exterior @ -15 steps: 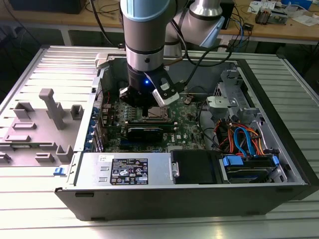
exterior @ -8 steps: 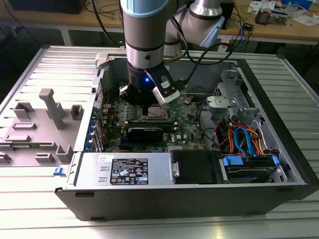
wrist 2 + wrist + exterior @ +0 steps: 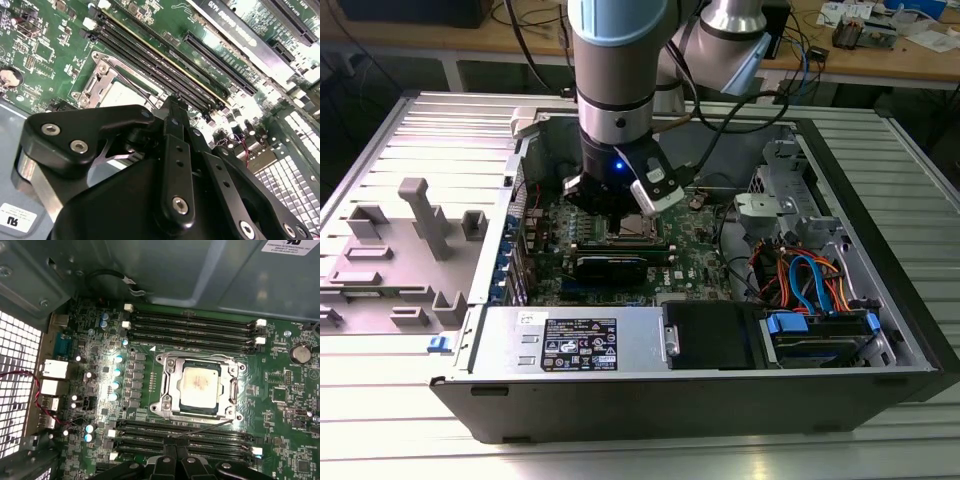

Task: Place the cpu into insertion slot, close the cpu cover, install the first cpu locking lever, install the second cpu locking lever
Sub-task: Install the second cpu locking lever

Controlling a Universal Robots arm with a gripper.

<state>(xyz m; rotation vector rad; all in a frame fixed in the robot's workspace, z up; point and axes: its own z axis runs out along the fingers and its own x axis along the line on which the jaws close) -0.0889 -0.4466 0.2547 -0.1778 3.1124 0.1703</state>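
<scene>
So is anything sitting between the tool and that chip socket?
Nothing visible. In the first wrist view the tool hangs over the memory slots beside the socket. The cpu lies in it under the cover, with only a thin lever between.

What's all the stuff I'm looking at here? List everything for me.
cpu: one, dull grey, seated in the insertion slot.
insertion slot: one, silver-rimmed, mid-motherboard.
cpu cover: one, silver frame, down around the cpu.
locking lever: one thin wire visible, lying slantwise beside the socket.
memory slots: two banks, black, on either side of the socket.
motherboard: one, green, inside the case.
computer case: one, dark grey, lying open on the slatted table.
power supply: one, silver, along the case's near edge.
cables: a bundle, blue, orange and red, at the exterior view's right.
fixture tray: one, grey, at the exterior view's left.
robot arm: one, grey and pale blue, above the socket.
gripper: one, black, at the lever.
</scene>
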